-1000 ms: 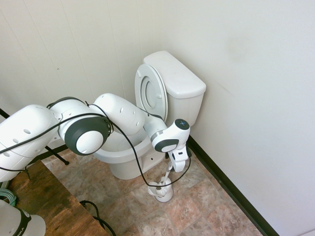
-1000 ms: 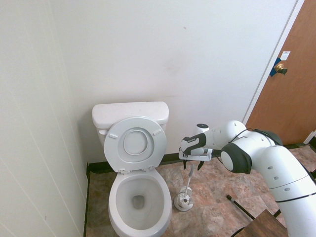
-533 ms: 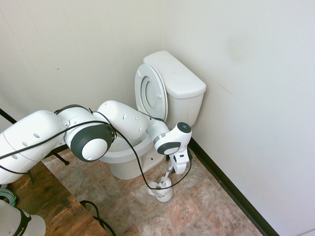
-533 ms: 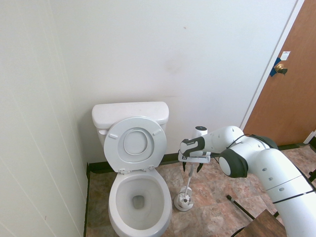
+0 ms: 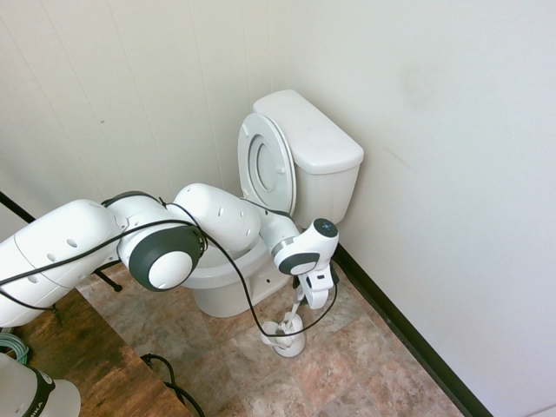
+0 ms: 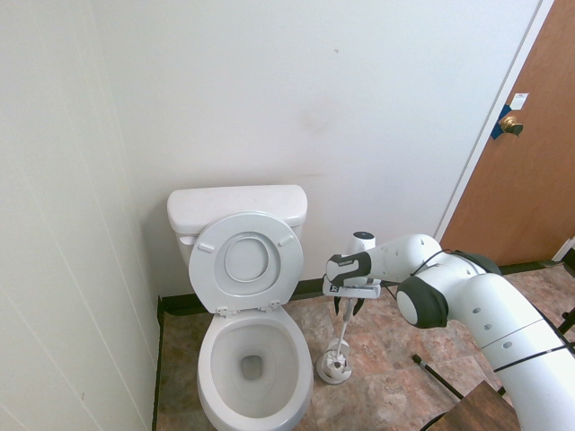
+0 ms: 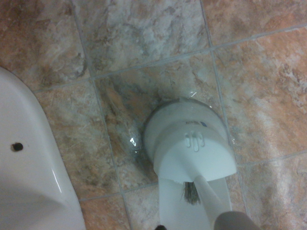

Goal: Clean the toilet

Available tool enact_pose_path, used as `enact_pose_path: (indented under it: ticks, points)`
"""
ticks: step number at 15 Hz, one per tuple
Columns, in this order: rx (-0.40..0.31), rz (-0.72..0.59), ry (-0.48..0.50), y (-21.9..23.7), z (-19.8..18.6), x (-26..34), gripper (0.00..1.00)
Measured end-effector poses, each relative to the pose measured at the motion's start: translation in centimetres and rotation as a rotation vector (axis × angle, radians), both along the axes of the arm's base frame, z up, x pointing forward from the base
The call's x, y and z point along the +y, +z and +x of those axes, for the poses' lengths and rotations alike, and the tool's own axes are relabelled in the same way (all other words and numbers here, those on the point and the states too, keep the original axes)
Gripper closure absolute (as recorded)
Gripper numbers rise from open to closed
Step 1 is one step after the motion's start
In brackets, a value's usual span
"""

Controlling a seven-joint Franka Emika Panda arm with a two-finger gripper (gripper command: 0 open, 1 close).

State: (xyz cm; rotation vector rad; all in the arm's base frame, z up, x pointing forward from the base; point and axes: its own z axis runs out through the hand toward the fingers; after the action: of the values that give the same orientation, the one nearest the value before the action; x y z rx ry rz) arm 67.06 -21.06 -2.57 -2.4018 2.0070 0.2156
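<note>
You are at the very start of the job: nothing on the toilet [image 6: 252, 359] has been scrubbed yet, as far as the views show. It stands against the back wall with its seat and lid tipped up against the tank, and the bowl is open and ready.

The toilet brush [image 6: 342, 325] is docked in its small white holder [image 6: 333, 367], which sits on the tiled floor [image 6: 386, 377] just beside the toilet's base, on the door side. The handle rises upright out of the holder.

Your gripper [image 6: 347, 307] points straight down, directly above the holder, with its fingers either side of the upper end of the handle. The jaws look part-way in, narrower than wide open, but from these views you cannot tell whether the pads are pressing on the handle or only flanking it. In the wrist view the holder [image 7: 189, 143] fills the middle of the picture, with bristles showing at its mouth and the toilet's base [image 7: 29, 182] off to one side.

What is left, by my reckoning, is nearly everything: secure the handle, lift the brush clear of the holder, carry it across to the bowl, scrub inside, and return it.
</note>
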Motion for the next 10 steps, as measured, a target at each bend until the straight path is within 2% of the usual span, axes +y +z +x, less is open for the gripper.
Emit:
enact_pose_path:
  ticks: [10]
  points:
    - [0.002,0.003,-0.007,-0.04,0.66,0.25,1.00]
